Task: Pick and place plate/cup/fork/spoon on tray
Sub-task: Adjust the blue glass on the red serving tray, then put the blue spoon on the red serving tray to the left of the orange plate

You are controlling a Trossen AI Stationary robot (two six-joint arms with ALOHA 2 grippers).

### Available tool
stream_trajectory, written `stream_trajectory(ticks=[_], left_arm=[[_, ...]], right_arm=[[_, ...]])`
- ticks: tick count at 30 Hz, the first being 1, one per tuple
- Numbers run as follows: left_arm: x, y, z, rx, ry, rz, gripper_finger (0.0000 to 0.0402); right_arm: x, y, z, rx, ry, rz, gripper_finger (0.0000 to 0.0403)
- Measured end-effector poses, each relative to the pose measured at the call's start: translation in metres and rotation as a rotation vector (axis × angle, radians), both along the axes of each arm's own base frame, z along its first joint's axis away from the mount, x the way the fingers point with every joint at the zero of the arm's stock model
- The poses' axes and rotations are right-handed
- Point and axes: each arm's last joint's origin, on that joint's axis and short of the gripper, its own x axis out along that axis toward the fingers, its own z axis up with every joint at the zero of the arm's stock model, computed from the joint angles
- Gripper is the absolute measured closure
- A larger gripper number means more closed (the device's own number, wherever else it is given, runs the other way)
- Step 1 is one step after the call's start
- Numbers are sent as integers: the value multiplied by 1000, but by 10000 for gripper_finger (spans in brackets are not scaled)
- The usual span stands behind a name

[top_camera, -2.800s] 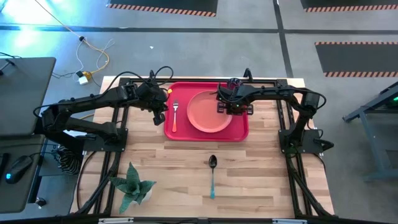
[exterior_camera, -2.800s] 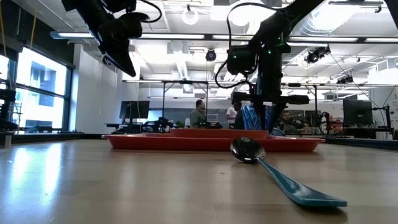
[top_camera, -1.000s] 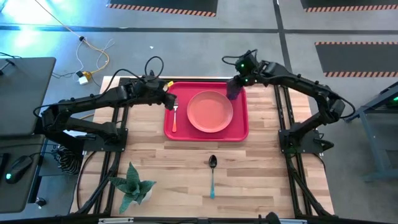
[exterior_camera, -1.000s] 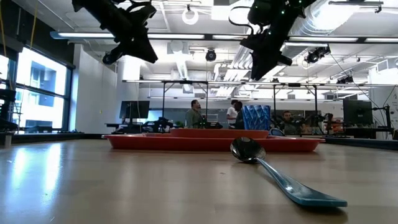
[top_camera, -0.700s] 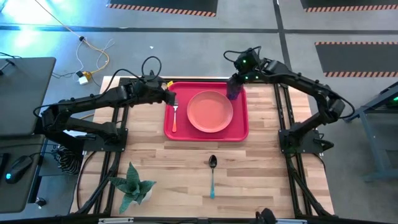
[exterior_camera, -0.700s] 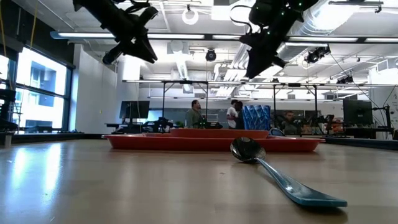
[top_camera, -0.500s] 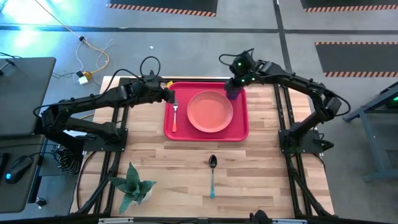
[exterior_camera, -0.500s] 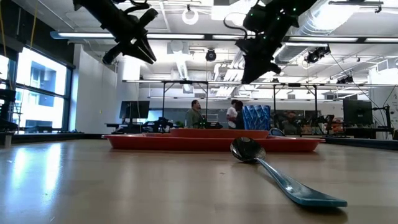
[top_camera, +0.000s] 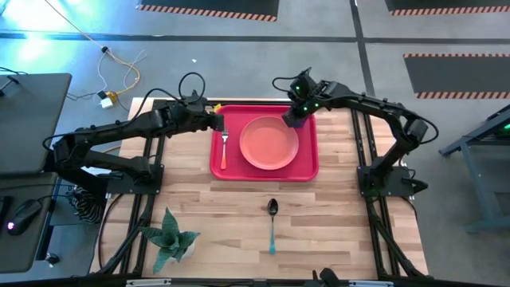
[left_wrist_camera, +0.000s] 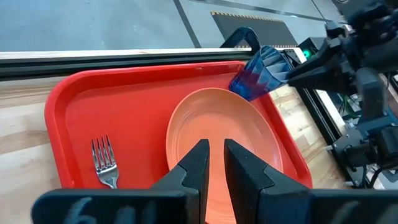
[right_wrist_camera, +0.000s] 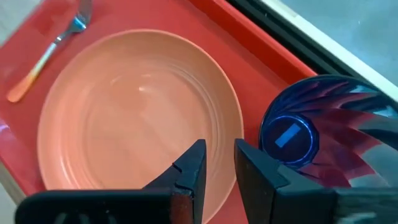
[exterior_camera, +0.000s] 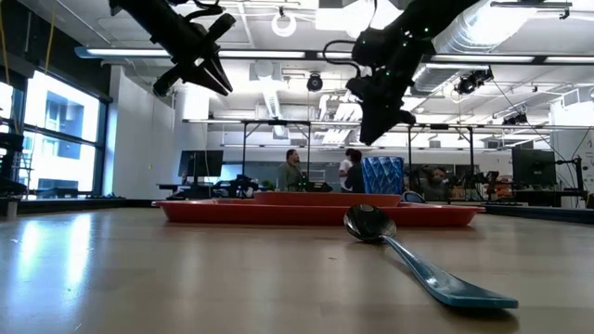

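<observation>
The red tray (top_camera: 239, 171) lies at the table's far middle. On it rest the salmon-pink plate (top_camera: 269, 142), the orange-handled fork (top_camera: 224, 147) to the plate's left, and the dark blue cup (top_camera: 294, 121), which stands upright in the far right corner. The blue-handled spoon (top_camera: 272, 223) lies on the bare table nearer the front, bowl toward the tray. My right gripper (top_camera: 293, 108) hangs part open and empty high above the cup and the plate's edge (right_wrist_camera: 124, 118). My left gripper (top_camera: 218, 122) hangs shut and empty above the tray's far left corner.
A small potted plant (top_camera: 171, 239) stands at the front left. Bare wood lies around the spoon (exterior_camera: 408, 260) and in front of the tray (exterior_camera: 204, 211). In the low view, people stand in the room beyond the table.
My right gripper has moved toward the table's far edge and up, staying above the cup's corner of the tray. The cup stands where it was.
</observation>
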Motion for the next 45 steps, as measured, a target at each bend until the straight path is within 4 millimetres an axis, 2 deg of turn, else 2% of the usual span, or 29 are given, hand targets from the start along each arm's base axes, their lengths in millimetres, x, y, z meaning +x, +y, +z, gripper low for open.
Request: stream_trajectory(ticks=[11,25,34,39,45], left_arm=[[0,0,0,0,1,0,362],[0,0,0,5,3,7,362],[0,0,0,-7,-9,25,362],[2,1,4,0,-67,35,362],[10,3,18,62,-206,-26,361]], right_arm=[[8,-6,-22,37,61,9,329],[-2,-16,-23,5,112,-56,329],[2,-11,-23,32,92,-15,329],[2,-5,-15,34,61,15,329],[-8,4,10,-27,3,42,329]])
